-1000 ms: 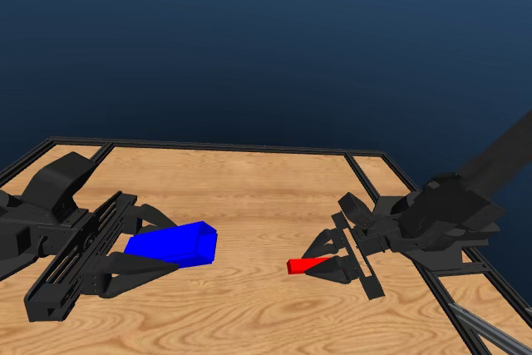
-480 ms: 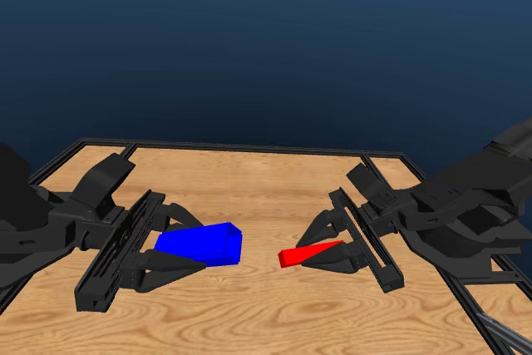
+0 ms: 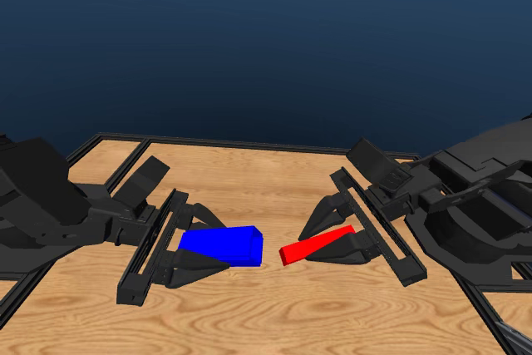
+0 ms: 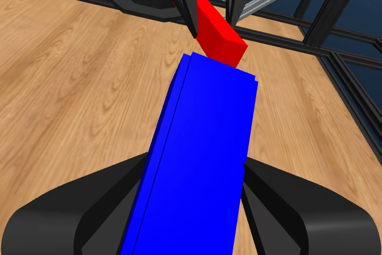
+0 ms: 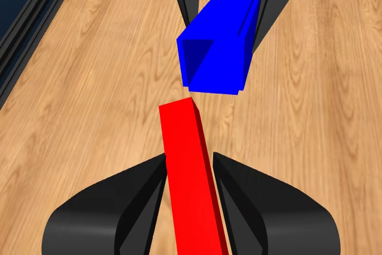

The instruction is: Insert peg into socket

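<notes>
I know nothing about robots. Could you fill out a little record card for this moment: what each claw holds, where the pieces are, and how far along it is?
Left gripper: shut on the socket, a blue hollow block
Right gripper: shut on the peg, a slim red bar
Position: both pieces held above the table, ends facing each other
Gap: peg tip close to the socket's open end, not yet inside
Alignment: peg tip sits slightly below the opening in the right wrist view

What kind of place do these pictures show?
Most likely a simulated robot workbench, not a real room: a plain wooden table with a black frame, a flat dark blue backdrop, and two black arms holding a blue socket and a red peg.
</notes>
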You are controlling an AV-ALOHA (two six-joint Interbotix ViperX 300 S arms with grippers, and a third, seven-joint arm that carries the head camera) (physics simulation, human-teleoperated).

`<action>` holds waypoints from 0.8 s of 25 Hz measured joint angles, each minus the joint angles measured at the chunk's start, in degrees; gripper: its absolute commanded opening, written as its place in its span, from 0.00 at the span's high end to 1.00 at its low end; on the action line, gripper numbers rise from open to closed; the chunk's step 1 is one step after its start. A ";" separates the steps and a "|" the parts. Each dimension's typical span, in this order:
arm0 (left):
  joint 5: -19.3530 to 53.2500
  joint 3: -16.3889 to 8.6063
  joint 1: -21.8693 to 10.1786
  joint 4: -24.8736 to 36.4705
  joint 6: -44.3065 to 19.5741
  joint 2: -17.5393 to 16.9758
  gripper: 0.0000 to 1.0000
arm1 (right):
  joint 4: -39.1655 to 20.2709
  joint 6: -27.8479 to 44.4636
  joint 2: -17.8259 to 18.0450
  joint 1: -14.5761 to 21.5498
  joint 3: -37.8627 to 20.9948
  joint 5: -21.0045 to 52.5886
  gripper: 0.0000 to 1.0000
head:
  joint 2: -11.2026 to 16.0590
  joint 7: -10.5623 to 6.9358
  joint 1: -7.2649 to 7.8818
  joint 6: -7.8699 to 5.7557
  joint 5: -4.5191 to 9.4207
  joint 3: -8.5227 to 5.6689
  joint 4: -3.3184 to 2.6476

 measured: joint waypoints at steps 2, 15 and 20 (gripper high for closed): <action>0.46 -0.47 0.11 0.41 -0.25 0.28 1.00 | -3.46 3.47 0.29 -0.01 -1.59 3.72 1.00 | -0.01 -0.05 0.18 -0.05 0.04 0.01 0.03; -0.33 -2.37 0.60 1.41 -1.99 2.22 1.00 | -19.04 19.89 3.95 2.13 -10.19 17.96 1.00 | -0.01 -0.20 0.67 -0.22 0.28 0.05 0.08; -0.11 -2.27 1.14 1.99 -2.58 3.12 1.00 | -22.44 22.72 4.87 3.67 -13.58 21.34 1.00 | -0.01 -0.26 0.76 -0.29 0.28 0.05 0.09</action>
